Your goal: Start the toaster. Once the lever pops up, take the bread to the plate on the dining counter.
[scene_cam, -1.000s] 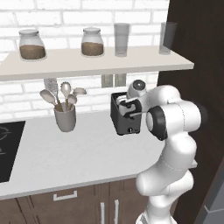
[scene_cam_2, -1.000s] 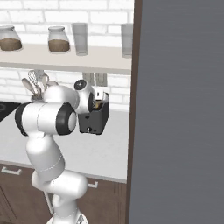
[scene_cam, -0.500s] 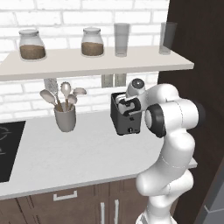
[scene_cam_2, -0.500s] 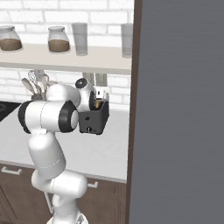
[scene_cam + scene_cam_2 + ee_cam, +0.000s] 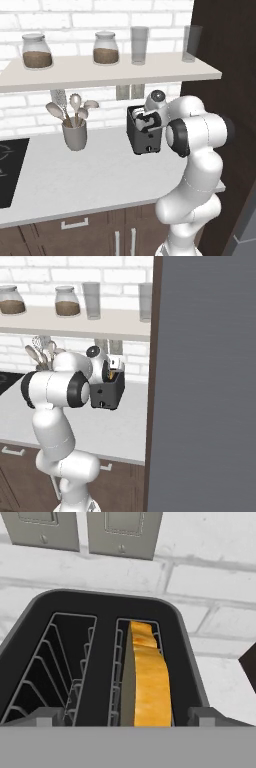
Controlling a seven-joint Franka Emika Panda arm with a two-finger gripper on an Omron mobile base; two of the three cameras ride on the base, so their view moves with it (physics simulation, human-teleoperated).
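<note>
behind toaster (image 5: 100, 662), wall plates (image 5: 82, 529)

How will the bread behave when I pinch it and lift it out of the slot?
The bread stands on edge in one toaster slot, a thin slab, so probably light and fairly stiff. Its crust looks toasted, so likely brittle under a hard pinch. The wire guides sit close beside it; a tilted pull could snag.
</note>
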